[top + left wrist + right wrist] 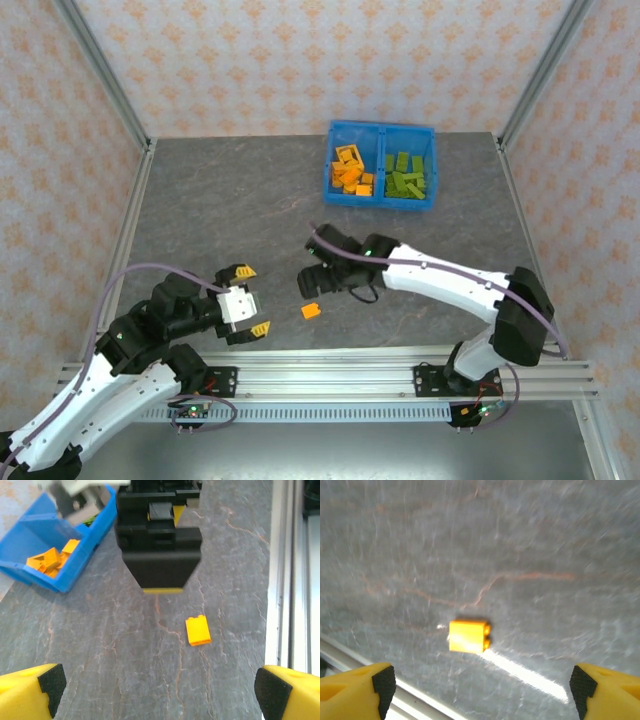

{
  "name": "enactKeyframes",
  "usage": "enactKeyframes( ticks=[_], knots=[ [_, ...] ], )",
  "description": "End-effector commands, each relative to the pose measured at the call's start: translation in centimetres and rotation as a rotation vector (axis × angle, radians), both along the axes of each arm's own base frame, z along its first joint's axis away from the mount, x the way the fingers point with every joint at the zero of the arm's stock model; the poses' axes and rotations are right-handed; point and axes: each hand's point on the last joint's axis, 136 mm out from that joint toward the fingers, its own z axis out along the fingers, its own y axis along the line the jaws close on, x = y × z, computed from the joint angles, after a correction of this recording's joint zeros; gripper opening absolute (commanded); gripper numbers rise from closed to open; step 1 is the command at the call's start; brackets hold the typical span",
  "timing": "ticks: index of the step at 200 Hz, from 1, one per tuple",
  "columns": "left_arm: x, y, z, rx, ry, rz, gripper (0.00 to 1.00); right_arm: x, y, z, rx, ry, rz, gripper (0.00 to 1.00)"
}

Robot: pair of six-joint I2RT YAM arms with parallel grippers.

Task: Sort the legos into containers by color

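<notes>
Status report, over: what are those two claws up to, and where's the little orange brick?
Left gripper open, empty. Right gripper open above small orange plastic brick, loose on grey table. Right arm alone sits between brick and bright blue plastic bin.

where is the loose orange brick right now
In the top view the loose orange brick lies on the table near the front rail, close by the right pincer and to the right of the left pincer.

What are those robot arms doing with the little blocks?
They are sorting Lego bricks by color into a blue bin: orange ones in its left half, green ones in its right. One orange brick lies on the table. The right gripper is open right by it, holding nothing; the left gripper is open nearby.
</notes>
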Motion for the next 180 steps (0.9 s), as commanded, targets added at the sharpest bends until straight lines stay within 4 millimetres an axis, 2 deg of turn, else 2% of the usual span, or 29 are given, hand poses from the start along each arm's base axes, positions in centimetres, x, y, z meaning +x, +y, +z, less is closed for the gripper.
enactKeyframes(
  ticks=[1, 17, 44, 61, 87, 105, 138, 159, 180],
  knots=[
    [-1.6, -0.1, -1.5, 0.069, -0.006, -0.117, 1.0, -1.3, 1.3, -1.8, -0.031, 0.025, -0.036, 0.93],
    [-1.7, 0.0, -1.8, 0.085, -0.004, -0.128, 1.0, -1.9, 2.1, -3.4, -0.077, 0.026, -0.015, 0.94],
    [-1.8, 0.1, -2.3, 0.094, 0.005, -0.128, 1.0, -1.5, 3.5, -5.5, -0.092, 0.017, 0.017, 0.95],
    [-1.7, 0.3, -2.4, 0.091, 0.008, -0.108, 1.0, -1.3, 3.8, -7.0, -0.134, 0.022, 0.029, 0.95],
    [-1.5, 0.5, -2.8, 0.086, 0.011, -0.08, 1.0, -1.3, 3.9, -8.9, -0.163, 0.036, 0.035, 0.9],
    [-1.4, 0.6, -3.0, 0.082, 0.008, -0.07, 1.0, -1.7, 4.2, -10.2, -0.172, 0.065, 0.054, 0.82],
    [-1.0, 0.8, -3.4, 0.095, 0.0, -0.051, 1.0, -2.1, 4.2, -11.5, -0.182, 0.104, 0.025, 0.59],
    [-0.9, 0.8, -3.5, 0.097, -0.009, -0.05, 1.0, -2.0, 3.9, -11.5, -0.177, 0.096, 0.002, 0.49],
    [-0.7, 0.5, -3.2, 0.077, -0.022, -0.052, 1.0, -1.1, 3.4, -10.3, -0.179, 0.049, -0.032, 0.4]
  ],
)
